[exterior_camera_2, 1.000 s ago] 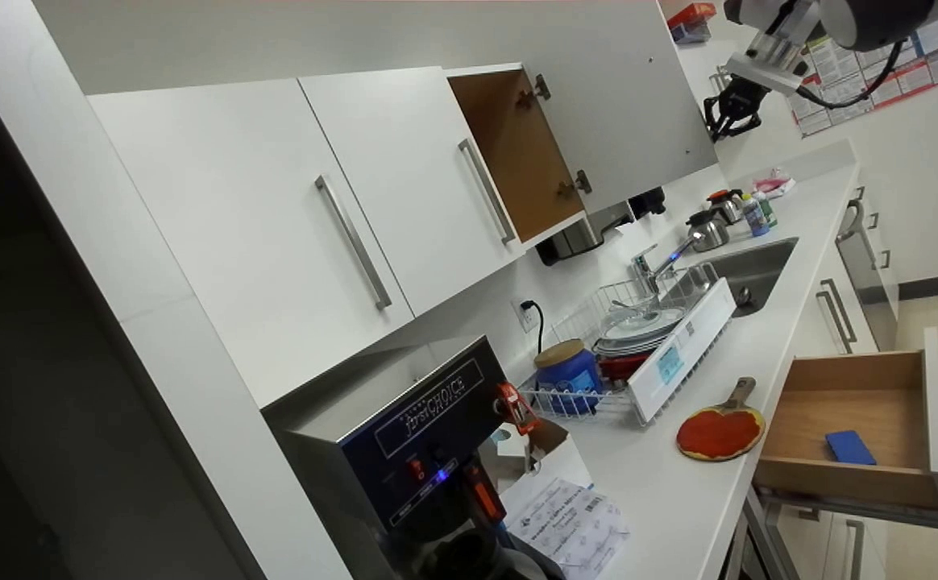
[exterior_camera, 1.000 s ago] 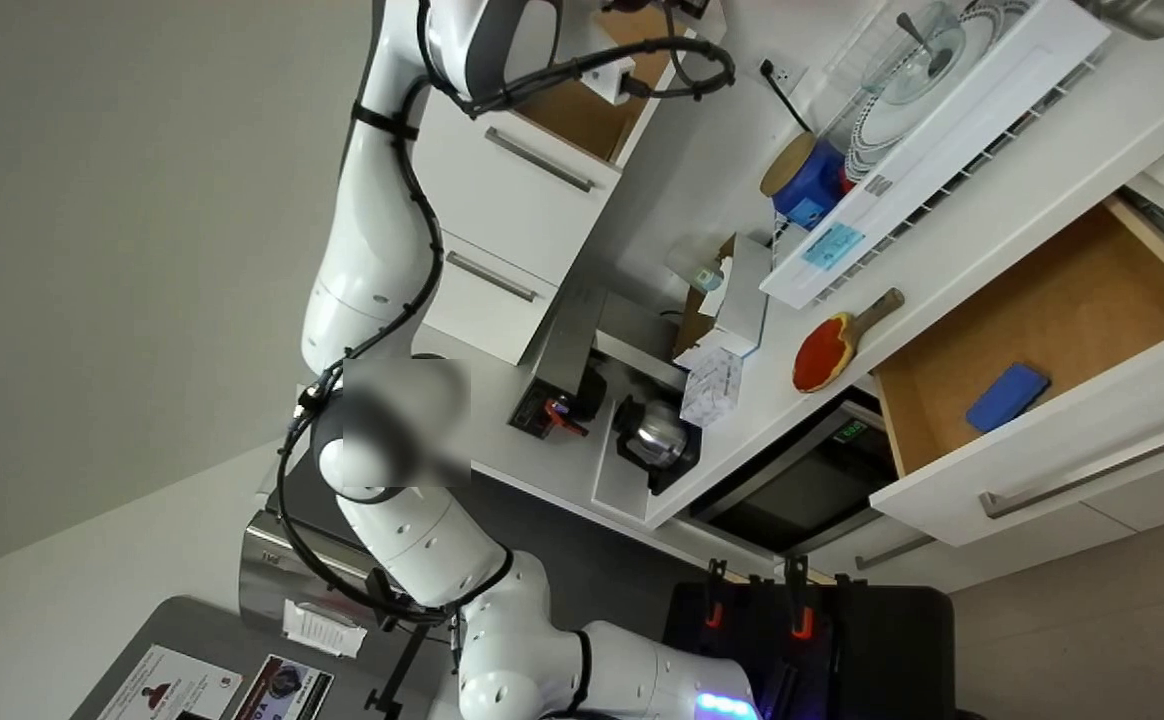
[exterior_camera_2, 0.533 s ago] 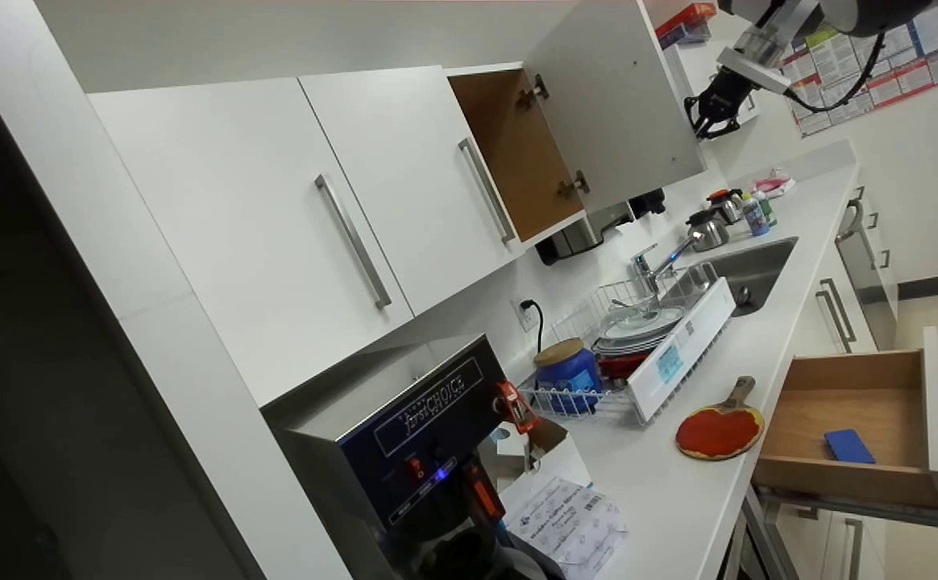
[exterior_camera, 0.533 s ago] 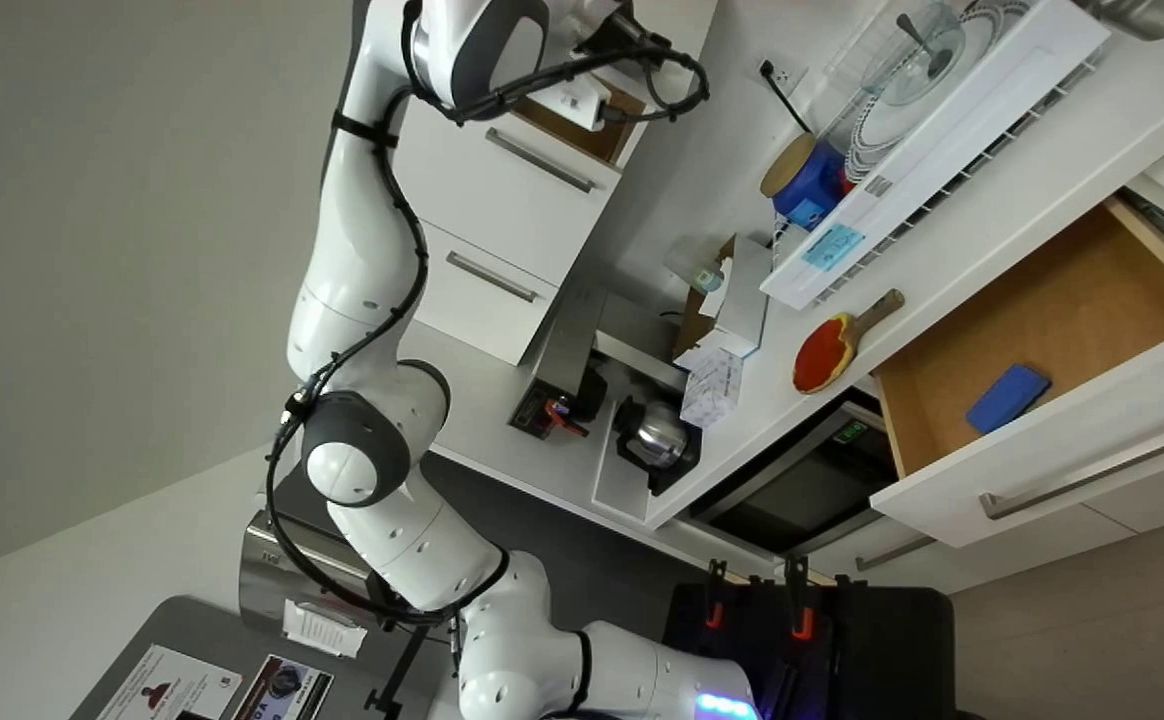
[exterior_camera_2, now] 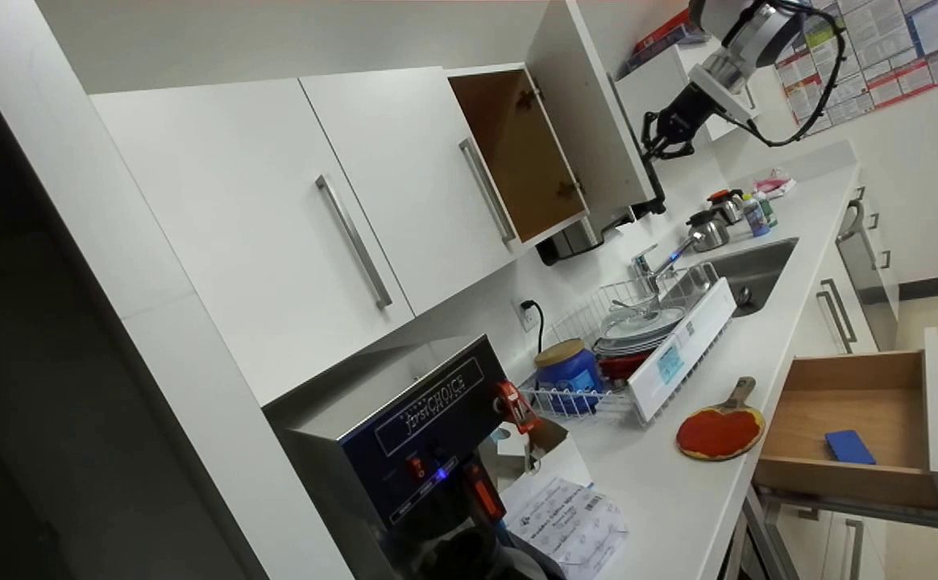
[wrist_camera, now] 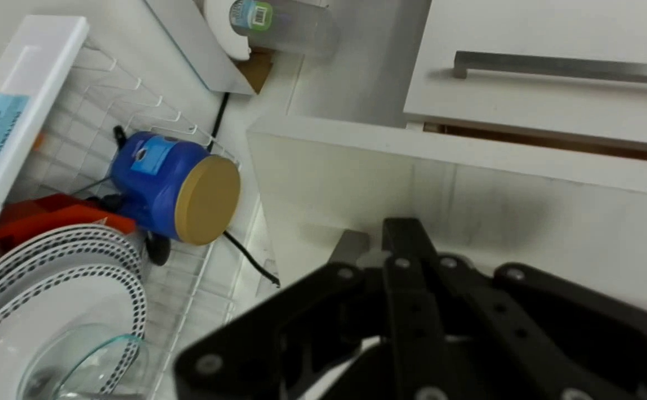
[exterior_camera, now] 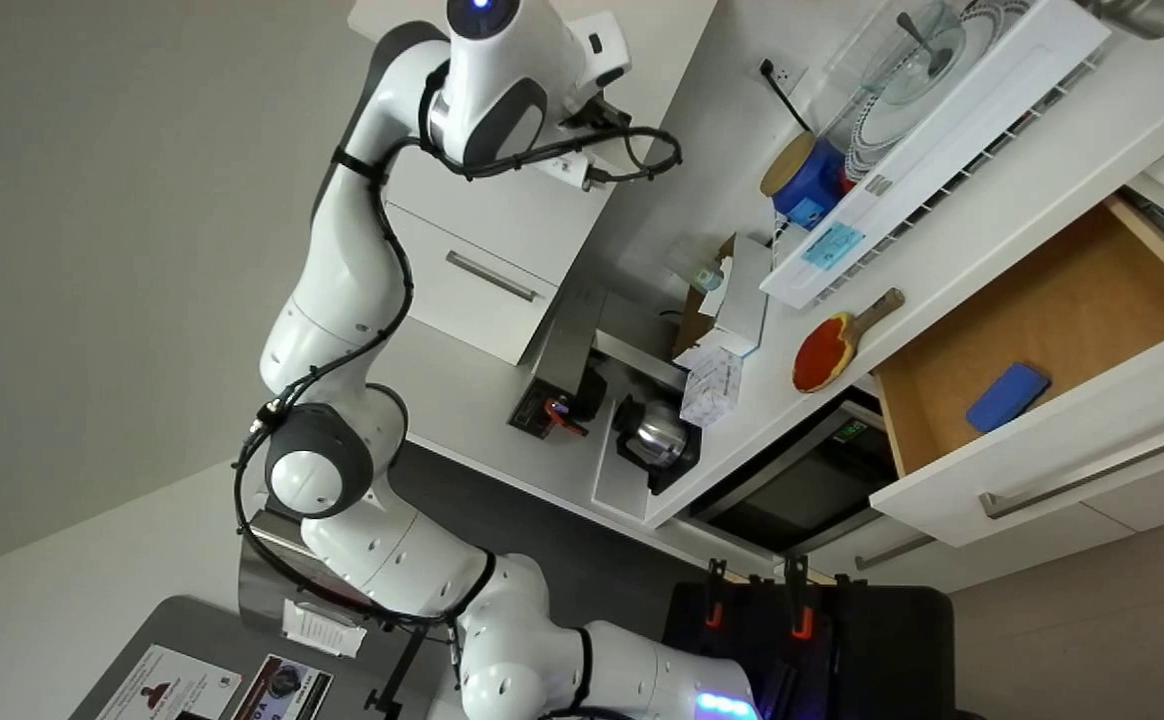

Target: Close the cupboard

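Observation:
The cupboard is the white wall cabinet with a bare brown inside (exterior_camera_2: 509, 153). Its flat white door (exterior_camera_2: 586, 105) stands partly open and also shows in the wrist view (wrist_camera: 329, 178) and at the top of an exterior view (exterior_camera: 657, 60), where the inside is hidden. My black gripper (exterior_camera_2: 651, 151) is at the outer face of the door near its free edge. In the wrist view the fingertips (wrist_camera: 379, 236) are close together, at or just off the panel. The gripper looks shut and holds nothing visible. The arm hides the fingertips in an exterior view.
Closed white cupboard doors (exterior_camera_2: 404, 185) adjoin on one side. Below are a dish rack (exterior_camera_2: 682, 350) with plates and a blue jar (exterior_camera_2: 570, 374), a coffee machine (exterior_camera_2: 429, 427) and a red-topped paddle (exterior_camera_2: 719, 431). A lower drawer (exterior_camera_2: 848, 487) with a blue object (exterior_camera_2: 849, 447) stands open.
The gripper has moved in toward the cabinet, to the left in an exterior view. The door has swung toward closed with it, and now hides the brown inside in an exterior view.

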